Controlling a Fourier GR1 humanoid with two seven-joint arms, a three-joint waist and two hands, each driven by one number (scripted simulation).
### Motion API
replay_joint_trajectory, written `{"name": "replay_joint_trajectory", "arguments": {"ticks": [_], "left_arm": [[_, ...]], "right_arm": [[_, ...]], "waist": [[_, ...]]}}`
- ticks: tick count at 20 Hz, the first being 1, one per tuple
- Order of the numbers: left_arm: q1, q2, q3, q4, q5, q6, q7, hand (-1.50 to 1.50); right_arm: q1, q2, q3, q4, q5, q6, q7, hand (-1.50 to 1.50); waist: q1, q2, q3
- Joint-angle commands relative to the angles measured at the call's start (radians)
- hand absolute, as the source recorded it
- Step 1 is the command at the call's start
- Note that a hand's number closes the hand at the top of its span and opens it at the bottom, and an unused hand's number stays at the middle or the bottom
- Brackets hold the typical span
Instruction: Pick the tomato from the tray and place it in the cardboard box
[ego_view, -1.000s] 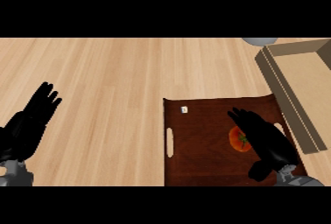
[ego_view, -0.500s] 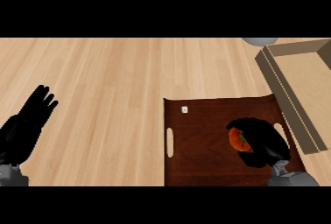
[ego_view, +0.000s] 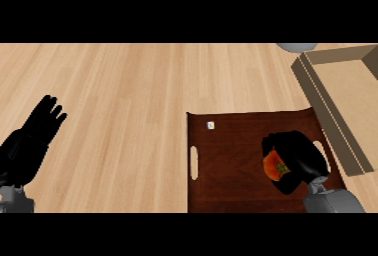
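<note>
The right hand (ego_view: 299, 155) lies over the right part of the dark brown tray (ego_view: 229, 150), at about four o'clock from the middle of the view. Its black fingers and thumb are curled down round the tomato (ego_view: 273, 167), closed on it from above. Only the tomato's red-orange left side with a bit of green stem shows, at the hand's nine o'clock edge; the rest is hidden under the palm. The tomato is inside the tray, and whether it sits on the tray floor or is raised off it cannot be told from this steep angle. A small white tag (ego_view: 210, 125) lies near the tray's top left corner, at ten o'clock from the tomato and well apart from it. The open cardboard box (ego_view: 347, 100) stands just beside the tray's right edge, at one o'clock from the hand. A grey round object (ego_view: 295, 47) peeks in at the box's eleven o'clock corner. The left hand (ego_view: 29, 145) rests open, fingers straight and pointing up, at eight o'clock on the wooden counter (ego_view: 133, 90), touching nothing.
</note>
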Motion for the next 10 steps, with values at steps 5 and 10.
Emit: {"name": "replay_joint_trajectory", "arguments": {"ticks": [5, 10], "left_arm": [[-0.023, -0.026, -0.043, -0.017, -0.030, 0.016, 0.007, 0.00], [-0.003, -0.046, -0.058, -0.007, -0.042, 0.012, -0.023, 0.00]], "right_arm": [[-0.280, 0.129, -0.264, 0.255, -0.027, 0.129, 0.410, 1.50], [-0.498, 0.136, -0.366, 0.483, 0.025, 0.020, 0.594, 1.50]], "waist": [[0.035, 0.016, 0.000], [0.041, 0.014, 0.001]]}}
